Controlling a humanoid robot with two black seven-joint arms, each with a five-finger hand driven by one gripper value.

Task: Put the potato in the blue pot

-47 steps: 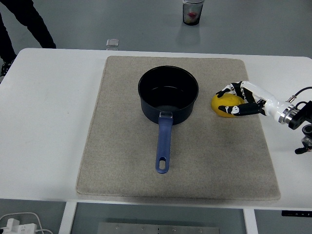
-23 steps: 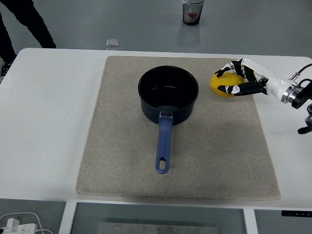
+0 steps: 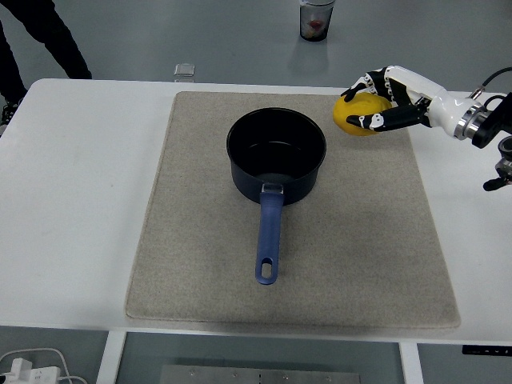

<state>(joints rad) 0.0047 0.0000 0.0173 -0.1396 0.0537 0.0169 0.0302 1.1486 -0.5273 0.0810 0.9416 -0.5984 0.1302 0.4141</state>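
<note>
Right hand [image 3: 374, 102] of mine, white with black finger joints, is curled around the round yellow potato [image 3: 358, 115], with fingers [image 3: 364, 82] arched over its top and far side and the thumb pressed along its near side, so the grip is closed on it. Much of the potato's left face shows beyond my fingertips. My right arm comes in from the right edge, the white forearm running almost level and pointing left, with the black wrist cuff and a loose black cable near the picture's edge. I hold the potato over the far right part of the beige rectangular fabric mat [image 3: 360, 240], close to the mat's back edge; it is lifted clear of the mat.

To the left of the potato, near but apart from it, stands the dark blue round pot [image 3: 276, 156], upright on the mat, its long blue handle pointing toward me with a hanging hole at its end. The inside of the pot looks dark and bare. The mat lies on the white table [image 3: 72, 200].

Past the table's far edge, a small clear container [image 3: 185, 73] and a clear cup [image 3: 316, 20] with something reddish inside sit beyond. A person's dark-clothed leg [image 3: 48, 36] shows at the top left.
</note>
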